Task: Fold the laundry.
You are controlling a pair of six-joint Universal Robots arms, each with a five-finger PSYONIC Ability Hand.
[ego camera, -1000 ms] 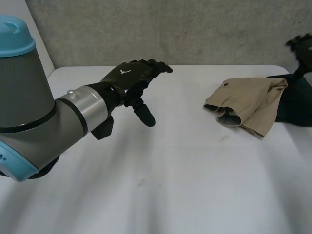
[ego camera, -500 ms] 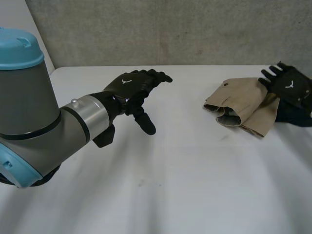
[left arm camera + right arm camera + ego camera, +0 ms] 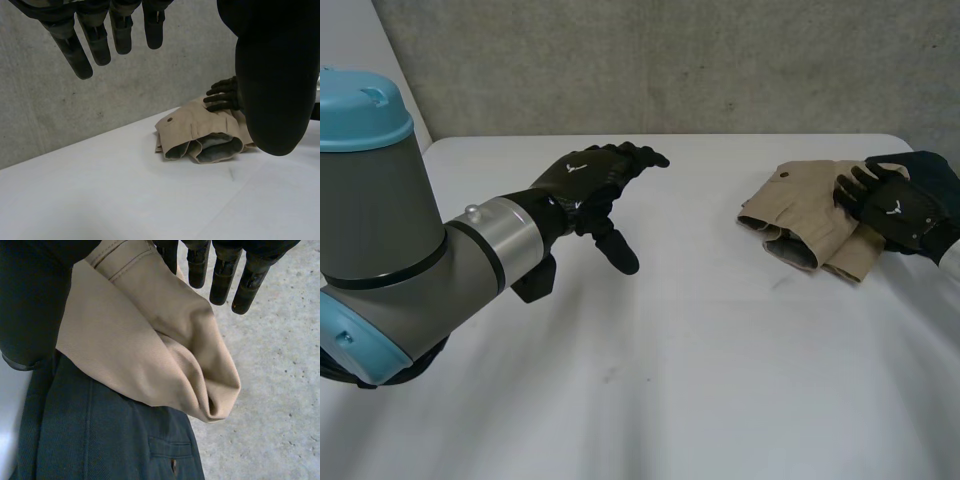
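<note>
A folded tan garment (image 3: 798, 213) lies at the right side of the white table (image 3: 670, 360), partly over a dark green garment (image 3: 932, 172). My right hand (image 3: 895, 205) rests open on the tan garment's right part, fingers straight and pointing left. In the right wrist view its fingers (image 3: 221, 276) reach past the tan fold (image 3: 150, 340), which lies on the dark green garment (image 3: 100, 435). My left hand (image 3: 588, 180) hovers open over the table's left half, well apart from the clothes. From the left wrist view the tan garment (image 3: 197, 131) lies beyond its fingers (image 3: 85, 47), with the right hand (image 3: 225, 95) on top.
A grey concrete wall (image 3: 670, 60) stands behind the table's far edge. The table's right edge runs close by the dark garment. Bare tabletop spreads between the left hand and the clothes and across the front.
The right hand came down from the back right and moved left onto the tan garment, its fingers straightening. The left hand has barely moved.
</note>
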